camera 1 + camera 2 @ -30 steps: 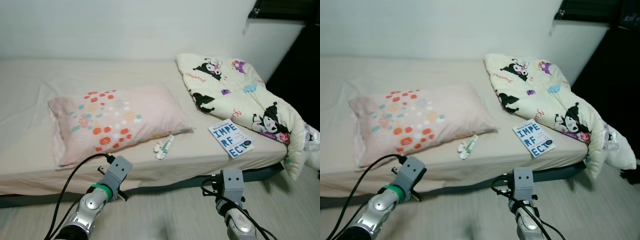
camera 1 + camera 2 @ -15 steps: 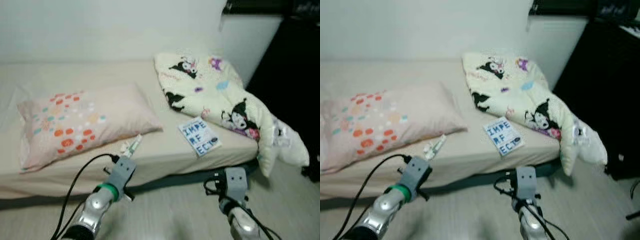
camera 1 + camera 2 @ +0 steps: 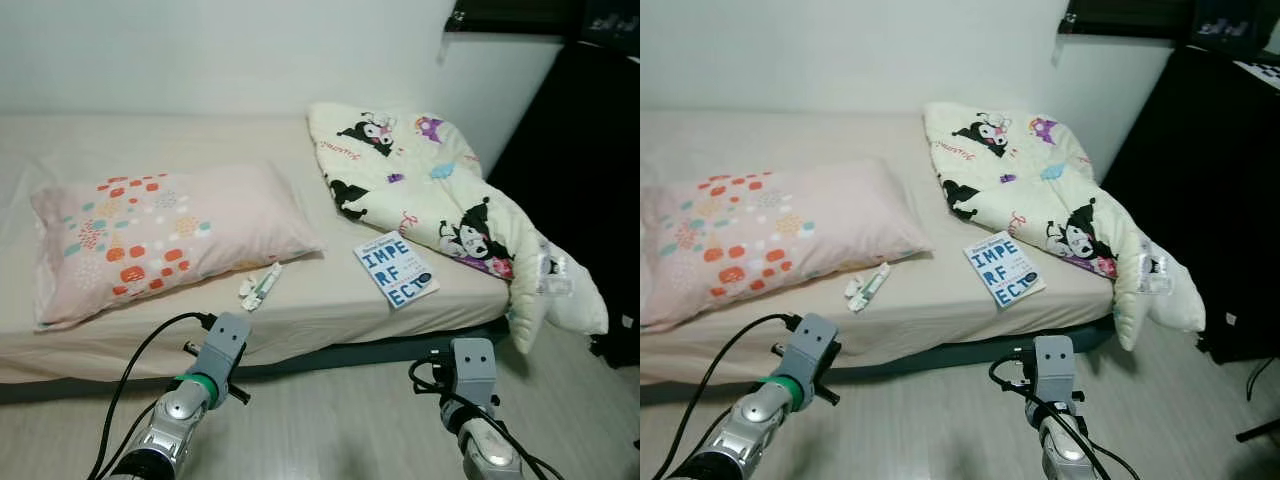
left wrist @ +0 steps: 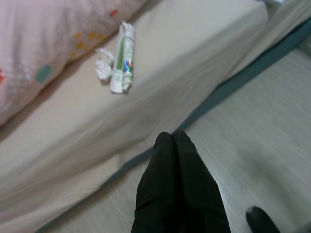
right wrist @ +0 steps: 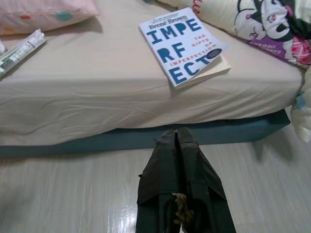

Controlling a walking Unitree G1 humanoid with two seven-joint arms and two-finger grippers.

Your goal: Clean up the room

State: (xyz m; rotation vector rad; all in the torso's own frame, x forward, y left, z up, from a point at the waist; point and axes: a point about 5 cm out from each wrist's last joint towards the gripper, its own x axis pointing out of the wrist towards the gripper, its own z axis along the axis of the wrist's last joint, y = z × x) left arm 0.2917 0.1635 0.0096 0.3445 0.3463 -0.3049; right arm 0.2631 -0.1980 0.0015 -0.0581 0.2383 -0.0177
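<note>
Cam panned right since 1 s ago; white-and-blue paperback book & crumpled green-white wrapper now central; left gripper & right gripper pinched closed, empty, hovering pre-pickup

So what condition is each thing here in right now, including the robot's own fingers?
Pillow: lying flat on the bed.
Blanket: crumpled, spilling over the bed's end.
Book: closed, cover up, near the mattress edge.
Wrapper: crumpled, beside the pillow.
Left gripper: fingers shut, empty.
Right gripper: fingers shut, empty.
</note>
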